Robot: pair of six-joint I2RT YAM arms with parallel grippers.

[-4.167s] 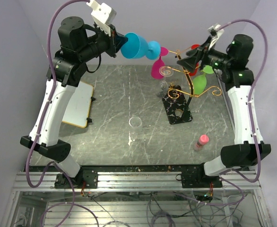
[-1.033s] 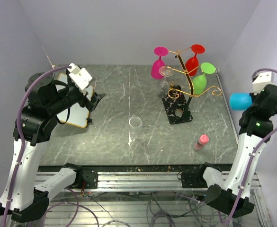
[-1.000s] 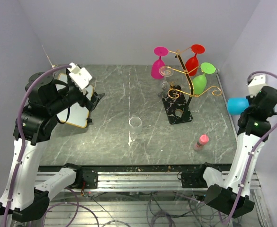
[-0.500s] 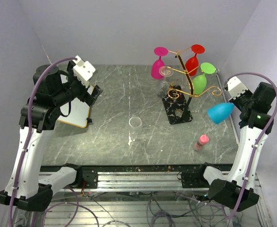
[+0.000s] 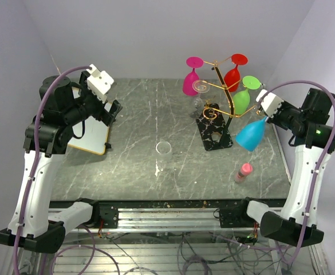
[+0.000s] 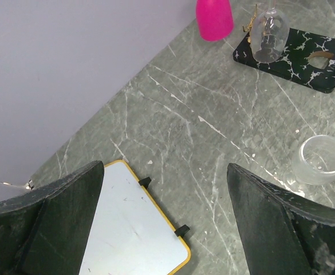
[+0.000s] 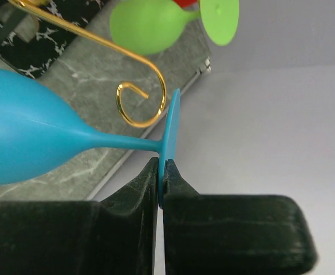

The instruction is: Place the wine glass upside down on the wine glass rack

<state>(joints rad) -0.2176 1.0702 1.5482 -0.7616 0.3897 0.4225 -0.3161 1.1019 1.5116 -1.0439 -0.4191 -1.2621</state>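
Note:
My right gripper [image 7: 161, 167] is shut on the flat foot of a blue wine glass [image 7: 30, 143]. In the top view that wine glass [image 5: 250, 134] hangs tilted, bowl down and to the left, just right of the wine glass rack [image 5: 231, 102], a gold wire stand on a black marbled base [image 5: 216, 137]. The foot sits close beside a curled gold arm end [image 7: 137, 106]. Pink [image 5: 190, 82], red [image 5: 232, 74] and green [image 5: 242, 98] glasses hang on the rack. My left gripper [image 5: 111, 112] is open and holds nothing, far left above a whiteboard [image 6: 127, 229].
A clear cup [image 5: 164, 148] stands mid-table. A pink bottle [image 5: 244, 171] stands near the front right. A clear glass [image 6: 269, 34] hangs upside down above the rack's base [image 6: 304, 54]. The side wall is close behind my right arm.
My right arm has swung the blue glass from the table's right edge in toward the rack, tipping its bowl downward. The left arm has come down and opened.

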